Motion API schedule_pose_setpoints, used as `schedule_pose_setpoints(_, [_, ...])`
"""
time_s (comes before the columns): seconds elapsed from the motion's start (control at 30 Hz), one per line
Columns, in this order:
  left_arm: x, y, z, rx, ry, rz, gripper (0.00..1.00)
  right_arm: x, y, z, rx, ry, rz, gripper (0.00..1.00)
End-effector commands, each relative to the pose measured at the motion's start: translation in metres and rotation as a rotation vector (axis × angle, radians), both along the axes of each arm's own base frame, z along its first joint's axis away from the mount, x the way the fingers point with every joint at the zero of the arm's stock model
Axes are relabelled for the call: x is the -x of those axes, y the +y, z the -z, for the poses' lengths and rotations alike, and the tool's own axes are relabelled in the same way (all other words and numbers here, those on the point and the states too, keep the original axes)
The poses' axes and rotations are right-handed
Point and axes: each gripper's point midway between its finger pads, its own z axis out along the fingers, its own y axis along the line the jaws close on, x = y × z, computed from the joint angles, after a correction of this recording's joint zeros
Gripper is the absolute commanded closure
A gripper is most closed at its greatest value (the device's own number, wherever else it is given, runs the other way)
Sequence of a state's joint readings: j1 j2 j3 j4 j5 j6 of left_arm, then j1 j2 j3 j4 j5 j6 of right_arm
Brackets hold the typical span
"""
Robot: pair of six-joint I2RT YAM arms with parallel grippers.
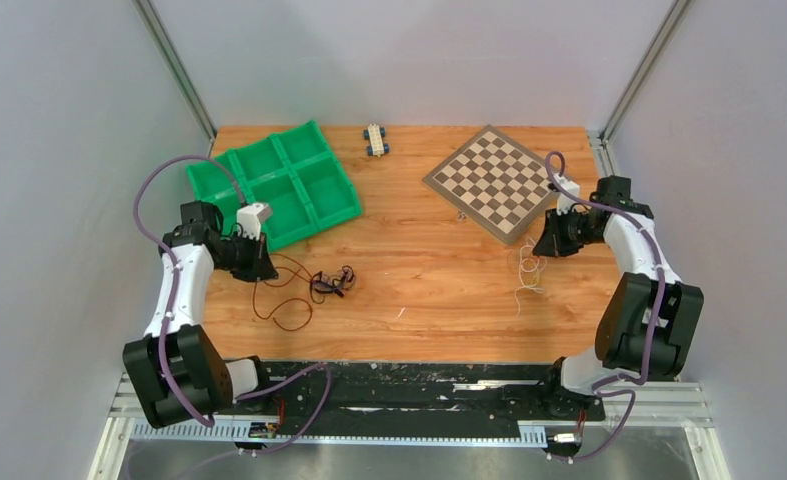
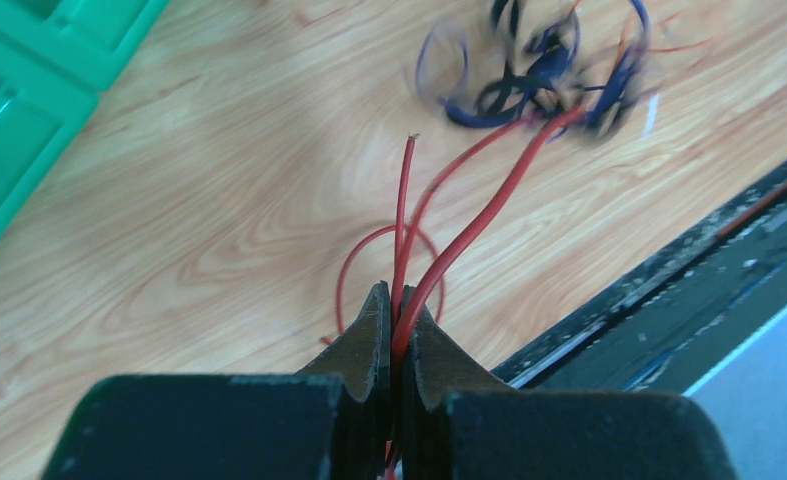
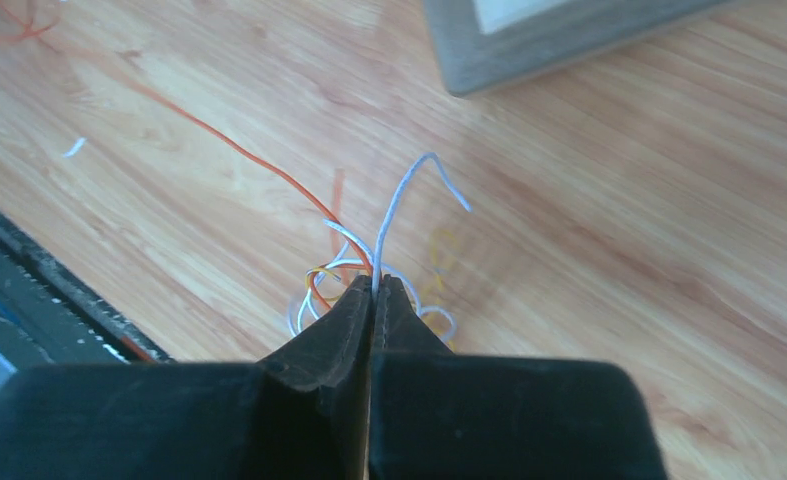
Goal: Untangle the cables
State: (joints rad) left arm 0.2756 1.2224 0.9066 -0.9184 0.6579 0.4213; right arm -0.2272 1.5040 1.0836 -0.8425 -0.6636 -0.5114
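My left gripper (image 1: 266,262) (image 2: 396,300) is shut on a red cable (image 2: 469,228) and holds it above the table. The red cable runs to a tangle of dark blue and black cables (image 2: 549,75), which lies left of centre in the top view (image 1: 331,281), and loops on the wood (image 1: 279,305). My right gripper (image 1: 541,246) (image 3: 374,290) is shut on a thin white cable (image 3: 401,200). Below it lie white, orange and yellow loops (image 3: 319,285), seen in the top view (image 1: 529,272) near the right. A thin orange wire (image 3: 219,135) runs off to the upper left.
A green compartment tray (image 1: 279,185) stands at the back left, close to my left arm. A chessboard (image 1: 494,180) lies at the back right, next to my right gripper. A small toy car (image 1: 375,139) sits at the back. The black table edge rail (image 1: 409,380) runs along the front.
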Motion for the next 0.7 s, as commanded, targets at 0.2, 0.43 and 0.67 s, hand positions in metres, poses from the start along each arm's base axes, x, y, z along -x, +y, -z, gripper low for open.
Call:
schedule_pose_setpoints(0.2, [0.011,-0.017,-0.013,0.048,-0.047,0.152,1.00,0.013,0.014,-0.008,-0.051,-0.010,-0.119,1.00])
schedule_pose_setpoints(0.43, [0.020,-0.123,-0.105,0.276,-0.253,0.390,1.00,0.015,0.098,-0.044,-0.216,-0.034,-0.297,0.29])
schedule_pose_setpoints(0.67, [0.018,-0.184,-0.147,0.469,-0.270,0.479,1.00,0.022,0.202,-0.081,-0.412,-0.068,-0.476,0.00])
